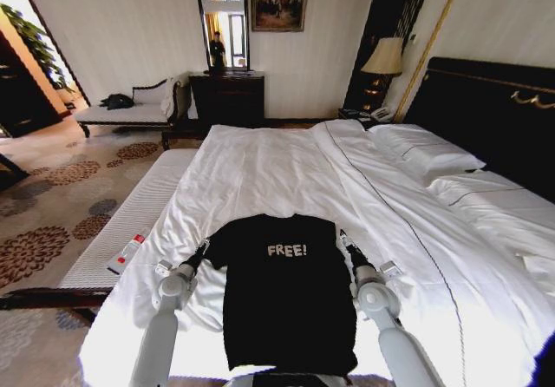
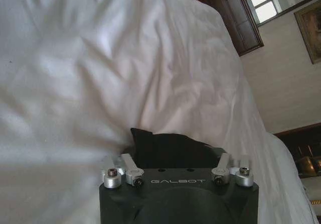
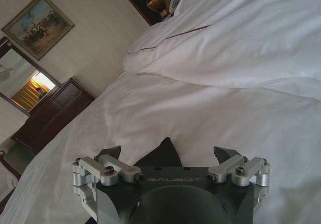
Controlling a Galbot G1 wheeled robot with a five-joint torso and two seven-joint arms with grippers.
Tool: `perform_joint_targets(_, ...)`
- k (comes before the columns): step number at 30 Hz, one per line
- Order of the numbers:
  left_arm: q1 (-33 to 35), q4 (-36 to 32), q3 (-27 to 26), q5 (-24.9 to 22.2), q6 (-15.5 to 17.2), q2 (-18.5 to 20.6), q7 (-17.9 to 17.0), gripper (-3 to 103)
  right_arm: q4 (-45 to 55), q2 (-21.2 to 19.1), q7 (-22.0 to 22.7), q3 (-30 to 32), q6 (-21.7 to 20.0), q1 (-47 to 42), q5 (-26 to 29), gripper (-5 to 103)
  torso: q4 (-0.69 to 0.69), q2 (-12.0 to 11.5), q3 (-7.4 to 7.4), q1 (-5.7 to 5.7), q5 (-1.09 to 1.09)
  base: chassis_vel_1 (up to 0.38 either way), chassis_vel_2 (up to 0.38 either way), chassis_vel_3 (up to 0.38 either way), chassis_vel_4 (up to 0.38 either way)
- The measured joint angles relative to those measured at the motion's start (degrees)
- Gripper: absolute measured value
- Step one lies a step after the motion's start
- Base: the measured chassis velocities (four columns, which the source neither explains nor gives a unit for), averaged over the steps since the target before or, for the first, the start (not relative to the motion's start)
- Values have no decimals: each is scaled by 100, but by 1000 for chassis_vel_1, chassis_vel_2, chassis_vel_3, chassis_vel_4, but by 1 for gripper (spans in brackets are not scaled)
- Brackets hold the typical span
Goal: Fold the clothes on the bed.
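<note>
Head view: T-shirt (image 1: 286,296) lies flat on the bed (image 1: 286,174), long axis running from the robot toward the lettering. Sleeves look tucked in already. Left gripper (image 1: 202,250) and right gripper (image 1: 345,240) sit at its shoulder corners, equally near; right jaws spread, left less so.

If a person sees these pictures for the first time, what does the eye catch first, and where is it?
The black T-shirt with white "FREE!" lettering stands out most, lying flat on the near part of the white bed. The left gripper sits at its left sleeve and the right gripper at its right sleeve, one on each side. Behind, the tall dark headboard rises on the right beside the white pillows.
</note>
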Motion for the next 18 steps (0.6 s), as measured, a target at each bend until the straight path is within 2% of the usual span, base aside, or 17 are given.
perform_joint_targets(1,6,-5,-2,2,-5,6,6,72,-2,3,1,-5,0,4,-1,100,0,0,0,0,0,0,0,0,0)
perform_joint_targets(4,9,-16,-2,18,-26,25,41,56,-8,19,6,-26,-1,13,-12,100,0,0,0,0,0,0,0,0,0)
perform_joint_targets(7,5,-36,6,23,-26,23,48,51,-10,21,12,-29,-2,13,-14,100,0,0,0,0,0,0,0,0,0)
perform_joint_targets(8,9,-63,19,46,-26,15,56,40,-10,21,17,-29,-2,13,-16,100,0,0,0,0,0,0,0,0,0)
perform_joint_targets(11,41,-116,28,69,-26,3,62,34,-10,15,21,-28,-3,13,-16,100,0,0,0,0,0,0,0,0,0)
perform_joint_targets(15,120,-216,21,80,-25,14,71,13,-27,6,23,-29,-5,31,-14,100,0,0,0,0,0,0,0,0,0)
perform_joint_targets(17,123,-218,20,82,-25,17,71,13,-30,6,24,-32,-5,35,-14,100,0,0,0,0,0,0,0,0,0)
perform_joint_targets(18,129,-221,17,90,-25,28,72,7,-36,8,26,-41,-5,43,-14,100,0,0,0,0,0,0,0,0,0)
